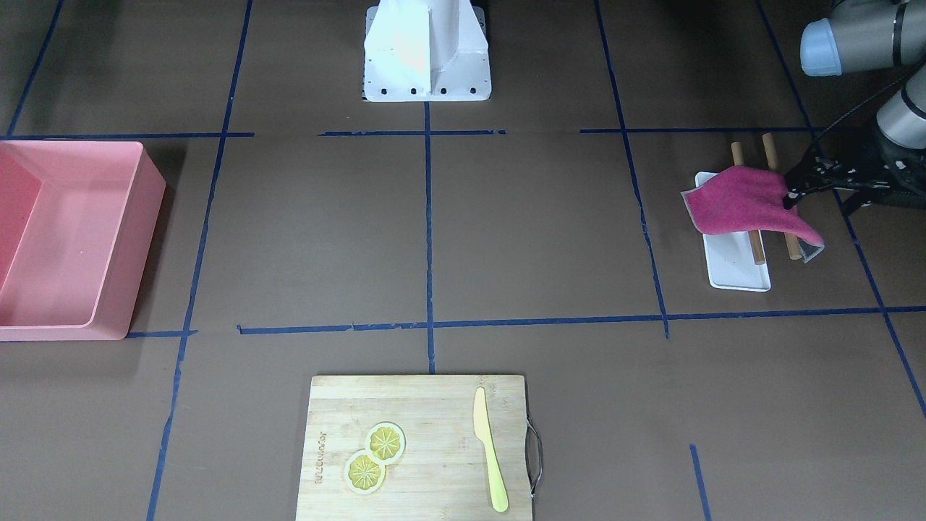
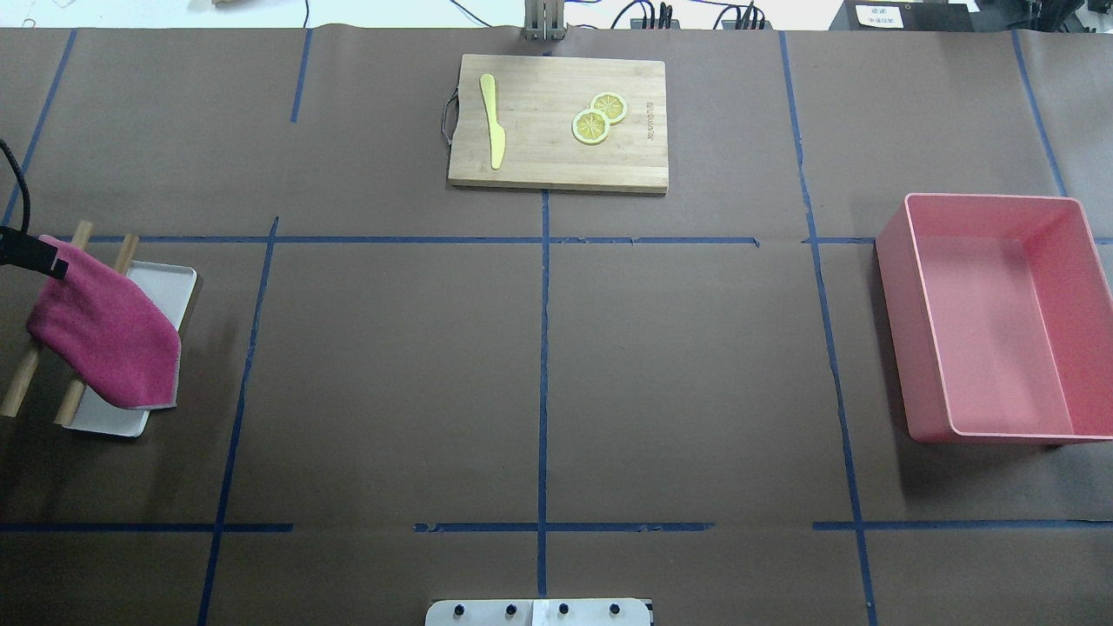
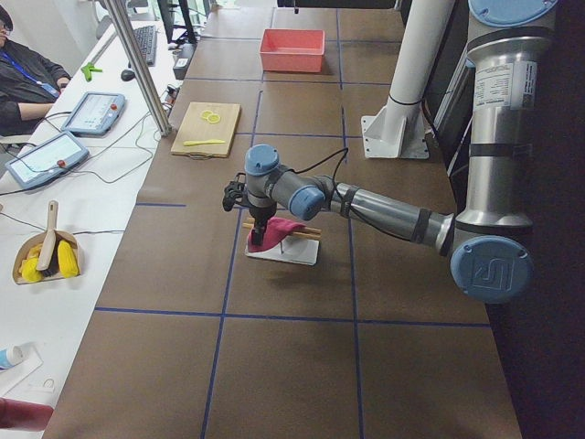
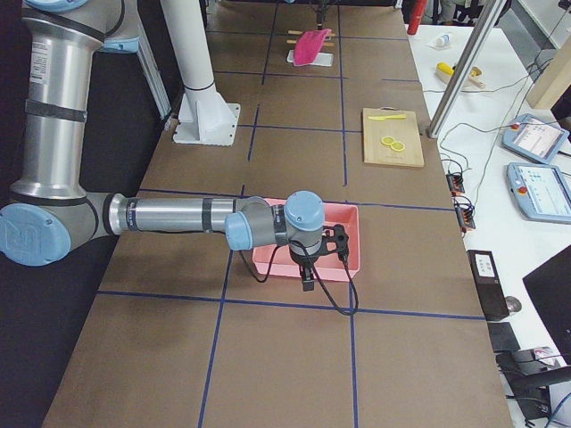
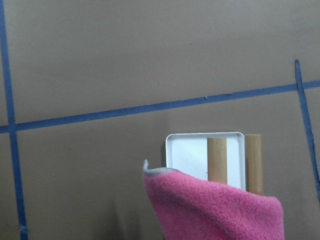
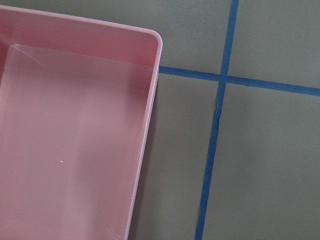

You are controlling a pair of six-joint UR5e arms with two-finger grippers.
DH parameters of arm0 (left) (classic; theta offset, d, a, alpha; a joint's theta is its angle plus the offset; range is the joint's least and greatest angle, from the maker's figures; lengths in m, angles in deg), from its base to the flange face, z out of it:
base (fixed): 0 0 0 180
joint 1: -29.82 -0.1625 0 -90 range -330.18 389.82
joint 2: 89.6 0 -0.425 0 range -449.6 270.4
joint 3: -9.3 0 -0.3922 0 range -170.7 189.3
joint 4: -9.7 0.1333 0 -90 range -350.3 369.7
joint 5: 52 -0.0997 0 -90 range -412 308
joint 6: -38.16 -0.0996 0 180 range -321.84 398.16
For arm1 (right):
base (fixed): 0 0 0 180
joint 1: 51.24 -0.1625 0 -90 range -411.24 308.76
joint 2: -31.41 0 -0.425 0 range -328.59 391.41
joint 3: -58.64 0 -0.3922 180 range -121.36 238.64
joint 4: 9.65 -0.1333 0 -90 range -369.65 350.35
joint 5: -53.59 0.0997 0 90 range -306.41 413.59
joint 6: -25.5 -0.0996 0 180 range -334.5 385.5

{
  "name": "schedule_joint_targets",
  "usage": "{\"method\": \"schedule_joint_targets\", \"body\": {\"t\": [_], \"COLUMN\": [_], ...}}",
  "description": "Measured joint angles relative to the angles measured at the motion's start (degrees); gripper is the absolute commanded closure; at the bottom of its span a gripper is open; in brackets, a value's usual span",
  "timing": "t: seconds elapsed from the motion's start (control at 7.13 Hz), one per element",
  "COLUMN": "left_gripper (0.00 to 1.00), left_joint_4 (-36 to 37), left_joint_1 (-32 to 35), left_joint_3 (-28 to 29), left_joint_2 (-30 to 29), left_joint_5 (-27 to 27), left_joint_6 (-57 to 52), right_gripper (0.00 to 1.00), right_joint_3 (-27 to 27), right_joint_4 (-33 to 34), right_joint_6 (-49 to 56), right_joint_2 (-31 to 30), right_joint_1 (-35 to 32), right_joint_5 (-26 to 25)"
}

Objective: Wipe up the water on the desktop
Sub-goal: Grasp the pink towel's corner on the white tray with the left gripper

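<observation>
The brown desktop (image 1: 535, 224) with blue tape lines shows no water that I can make out. My left gripper (image 1: 788, 197) is open at a corner of a pink cloth (image 1: 738, 206) that lies over a white tray (image 1: 738, 271) with two wooden rods (image 1: 756, 250) across it. In the overhead view the cloth (image 2: 104, 335) lies at the far left. The left wrist view shows the cloth (image 5: 215, 210) above the tray (image 5: 187, 152). My right gripper (image 4: 308, 283) hangs over a pink bin (image 4: 343, 232); I cannot tell whether it is open or shut.
The pink bin (image 1: 148, 217) stands on the robot's right side. A bamboo cutting board (image 1: 434, 405) with a yellow knife (image 1: 488, 449) and two lemon slices (image 1: 375, 456) lies at the far edge. The robot's white base (image 1: 427, 51) stands at mid-table.
</observation>
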Motion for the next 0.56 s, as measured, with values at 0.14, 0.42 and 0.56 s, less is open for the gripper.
{"method": "schedule_joint_targets", "body": {"t": [0.14, 0.42, 0.56], "left_gripper": [0.20, 0.85, 0.92], "left_joint_4": [-0.72, -1.03, -0.95], "left_joint_1": [-1.05, -1.75, -1.76], "left_joint_3": [0.08, 0.07, -0.15], "left_joint_2": [0.03, -0.05, -0.02], "left_joint_5": [-0.24, -0.10, 0.08], "left_joint_6": [1.13, 1.91, 1.97], "right_gripper": [0.00, 0.00, 0.00], "right_joint_3": [0.00, 0.00, 0.00], "right_joint_4": [0.00, 0.00, 0.00], "right_joint_6": [0.00, -0.01, -0.01], "right_joint_2": [-0.09, -0.31, -0.38], "right_joint_1": [0.00, 0.00, 0.01], "right_joint_5": [-0.03, -0.05, -0.05]}}
